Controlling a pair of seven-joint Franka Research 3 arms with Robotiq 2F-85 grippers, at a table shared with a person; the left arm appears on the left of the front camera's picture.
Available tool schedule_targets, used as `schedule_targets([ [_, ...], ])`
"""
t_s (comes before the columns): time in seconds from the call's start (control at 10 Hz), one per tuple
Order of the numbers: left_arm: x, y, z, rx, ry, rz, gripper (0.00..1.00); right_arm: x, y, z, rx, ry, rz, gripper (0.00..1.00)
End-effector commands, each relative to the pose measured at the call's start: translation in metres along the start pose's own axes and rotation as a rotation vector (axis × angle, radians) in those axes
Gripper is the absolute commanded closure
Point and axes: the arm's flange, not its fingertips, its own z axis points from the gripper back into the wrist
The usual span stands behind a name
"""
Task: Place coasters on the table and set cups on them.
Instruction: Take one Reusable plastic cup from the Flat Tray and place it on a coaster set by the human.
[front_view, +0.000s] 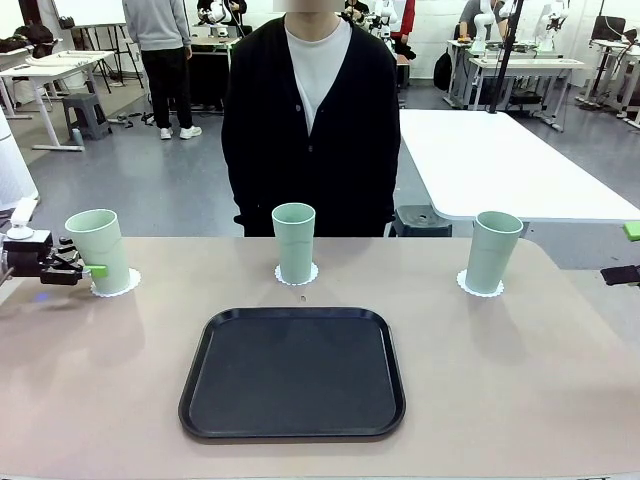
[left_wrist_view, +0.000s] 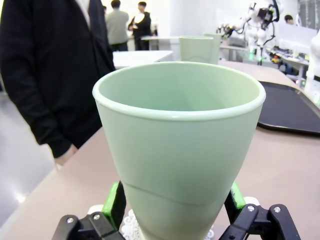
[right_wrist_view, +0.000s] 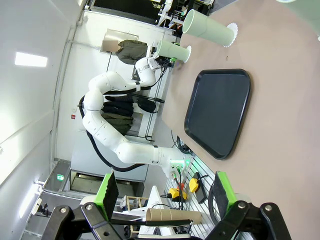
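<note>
Three mint-green cups stand upright on the beige table (front_view: 100, 380), each on a white scalloped coaster. The left cup (front_view: 99, 248) (left_wrist_view: 180, 150) sits on its coaster (front_view: 118, 284) (left_wrist_view: 130, 226), and my left gripper (front_view: 84, 270) (left_wrist_view: 175, 200) is open around its lower part, green pads on both sides without gripping it. The middle cup (front_view: 294, 242) (right_wrist_view: 207, 30) rests on a coaster (front_view: 297, 277). The right cup (front_view: 493, 250) rests on a coaster (front_view: 478, 287). My right gripper (front_view: 628, 252) (right_wrist_view: 165, 192) hangs open at the table's right edge, holding nothing, well clear of the right cup.
A black rounded-square tray (front_view: 292, 372) (right_wrist_view: 220, 112) lies bare in the near middle. A person in a black cardigan (front_view: 310, 120) stands at the far side behind the middle cup. A white table (front_view: 500, 160) stands behind at right.
</note>
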Motion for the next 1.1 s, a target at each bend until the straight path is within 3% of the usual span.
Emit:
schedule_targets([
  [0.0,0.004,0.007,-0.001,-0.002,0.038,0.019,0.0,0.0,0.0,0.001,0.005,0.0,0.008,0.0],
  [1.0,0.012,0.005,0.021,-0.077,0.234,-0.027,0.0,0.0,0.0,0.001,0.005,0.0,0.008,0.0],
])
